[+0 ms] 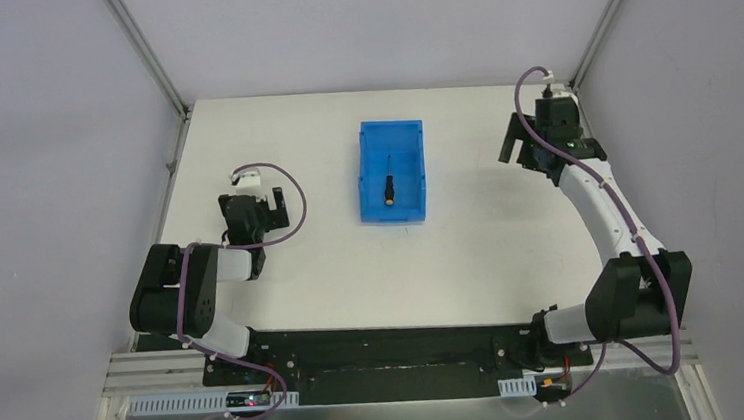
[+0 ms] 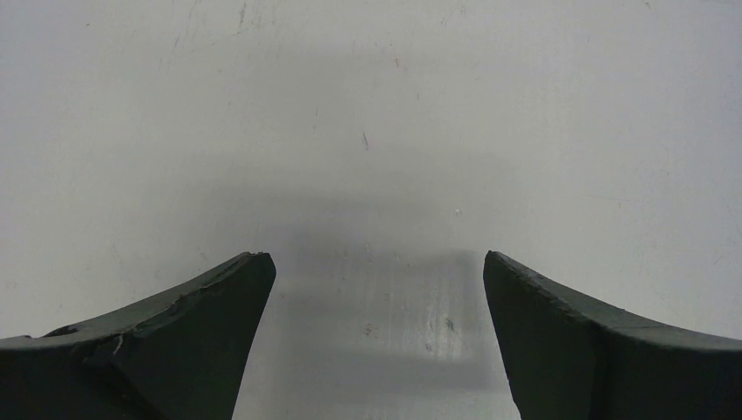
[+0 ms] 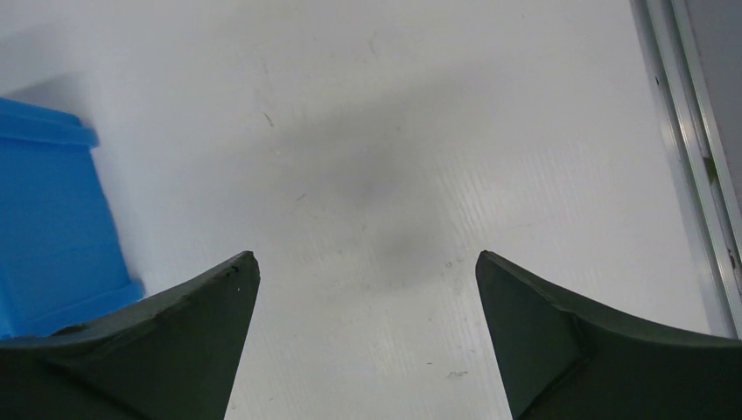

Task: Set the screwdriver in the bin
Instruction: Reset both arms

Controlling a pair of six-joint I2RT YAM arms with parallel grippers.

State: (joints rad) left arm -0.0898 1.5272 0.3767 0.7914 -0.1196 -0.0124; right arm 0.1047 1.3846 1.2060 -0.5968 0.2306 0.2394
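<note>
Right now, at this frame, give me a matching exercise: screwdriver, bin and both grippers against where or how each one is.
Things
1. screwdriver
2. bin
3. left gripper
4. right gripper

Place or state
A. open over bare table, bin corner at its camera's left edge
B. lying in the bin
C. open over bare table, nothing else in its camera view
D. standing mid-table between the arms

Pairs: 1-B, 2-D, 3-C, 4-A
</note>
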